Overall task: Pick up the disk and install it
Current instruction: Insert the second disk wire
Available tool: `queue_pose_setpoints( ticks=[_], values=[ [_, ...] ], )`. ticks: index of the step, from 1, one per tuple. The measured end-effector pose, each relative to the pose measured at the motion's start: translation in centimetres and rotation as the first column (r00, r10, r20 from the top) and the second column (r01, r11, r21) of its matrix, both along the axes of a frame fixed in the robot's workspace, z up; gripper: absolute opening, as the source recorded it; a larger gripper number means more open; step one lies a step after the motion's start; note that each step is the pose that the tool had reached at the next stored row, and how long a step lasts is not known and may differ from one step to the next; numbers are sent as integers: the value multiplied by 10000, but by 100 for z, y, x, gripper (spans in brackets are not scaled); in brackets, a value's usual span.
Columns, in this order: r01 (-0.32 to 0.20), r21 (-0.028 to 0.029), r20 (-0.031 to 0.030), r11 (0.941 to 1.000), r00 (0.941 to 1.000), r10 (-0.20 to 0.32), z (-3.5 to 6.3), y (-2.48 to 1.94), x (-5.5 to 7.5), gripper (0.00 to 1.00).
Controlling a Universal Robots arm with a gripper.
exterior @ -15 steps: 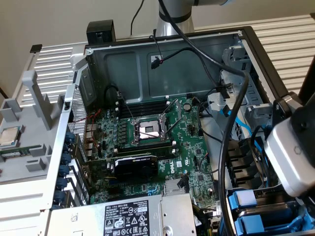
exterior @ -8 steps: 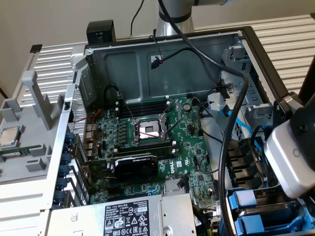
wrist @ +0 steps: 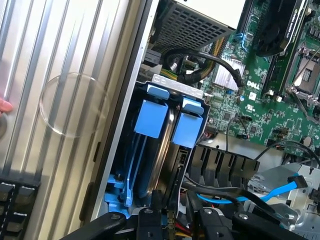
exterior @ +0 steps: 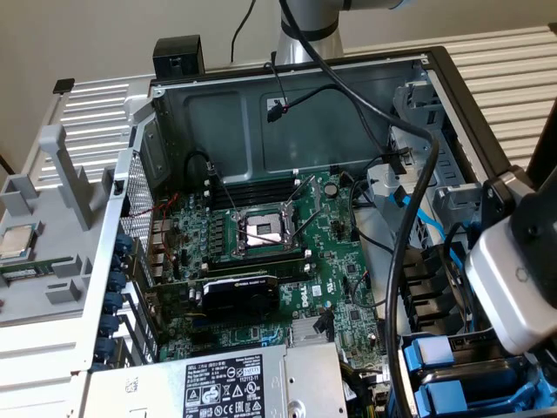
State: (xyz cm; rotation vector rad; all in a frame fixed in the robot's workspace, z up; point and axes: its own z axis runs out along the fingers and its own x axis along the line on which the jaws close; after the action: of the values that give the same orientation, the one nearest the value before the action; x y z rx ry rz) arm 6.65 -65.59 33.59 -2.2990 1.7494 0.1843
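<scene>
Inside, the exterior view shows one open computer case (exterior: 435, 61). It holds one motherboard (exterior: 339, 226), one bare processor socket (exterior: 264, 231), one black graphics card (exterior: 239, 294) and one grey power-supply box (exterior: 218, 383) with a black-and-white label. At the exterior view's lower right, two blue carrier fronts (exterior: 431, 353) sit one beside the other, and the arm's white wrist (exterior: 513, 287) hangs just above them. Outside the case, on the exterior view's left, one processor chip (exterior: 17, 242) lies in a grey holder.

From the wrist view, the blue drive cage (wrist: 120, 195) holds both carrier fronts side by side. The disk (wrist: 164, 150) stands on edge in that cage, its silver side showing between them. The gripper (wrist: 177, 224) is at the cage's near end, close to the disk's edge. Whether it is clamped on the disk or standing apart cannot be told.
</scene>
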Motion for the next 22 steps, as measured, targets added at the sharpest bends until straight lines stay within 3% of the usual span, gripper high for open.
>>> queue_pose_setpoints(
  ticks=[6,7,22],
  values=[
    [0,-1,-1,10000,10000,0,-7,1,0,31],
    [-1,0,-1,10000,10000,1,-10,0,0,24],
    [0,2,-2,10000,10000,0,-20,7,0,24]
  ],
)
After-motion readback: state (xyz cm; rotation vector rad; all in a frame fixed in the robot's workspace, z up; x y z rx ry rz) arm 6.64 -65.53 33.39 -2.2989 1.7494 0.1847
